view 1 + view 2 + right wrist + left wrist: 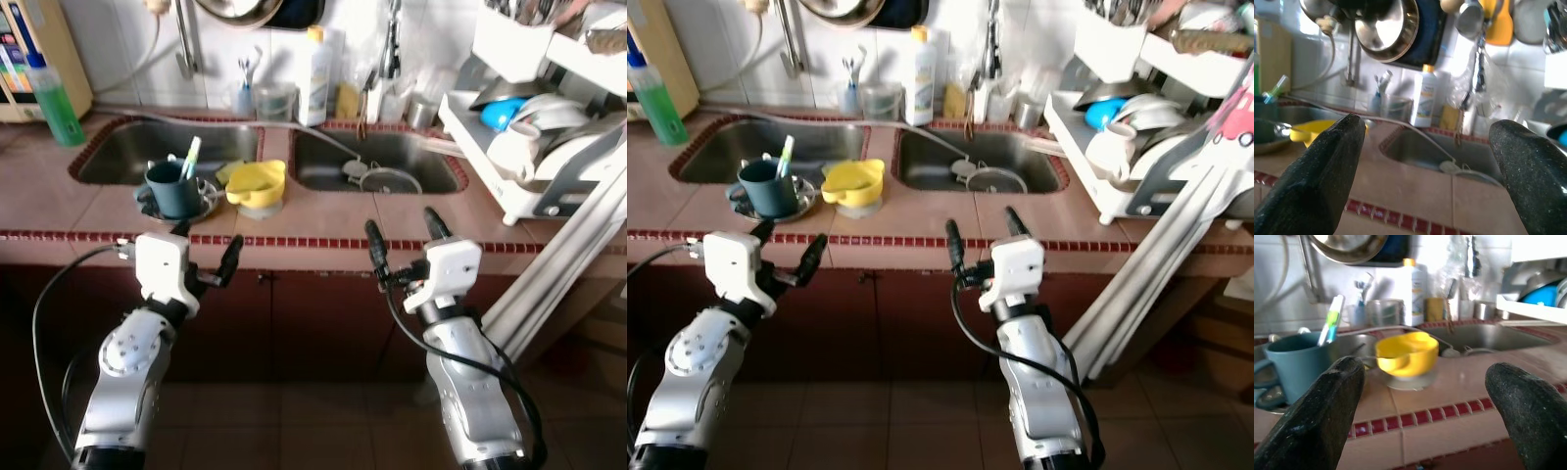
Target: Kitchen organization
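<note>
A yellow bowl (257,183) rests on the tiled strip between the two sinks, beside a teal mug (170,186) holding a toothbrush on a metal dish. My left gripper (204,257) hovers open at the counter's front edge, just short of the mug and yellow bowl (1406,354). To the right, my right gripper (404,238) is open too, over the counter edge in front of the right sink (377,162). Nothing sits between either pair of fingers.
A white dish rack (534,137) loaded with bowls and plates stands at the right. A green bottle (54,98) is at the far left; a white bottle (313,78) and cups line the back wall. A strainer (389,180) lies in the right sink. White slats (563,257) lean against the counter.
</note>
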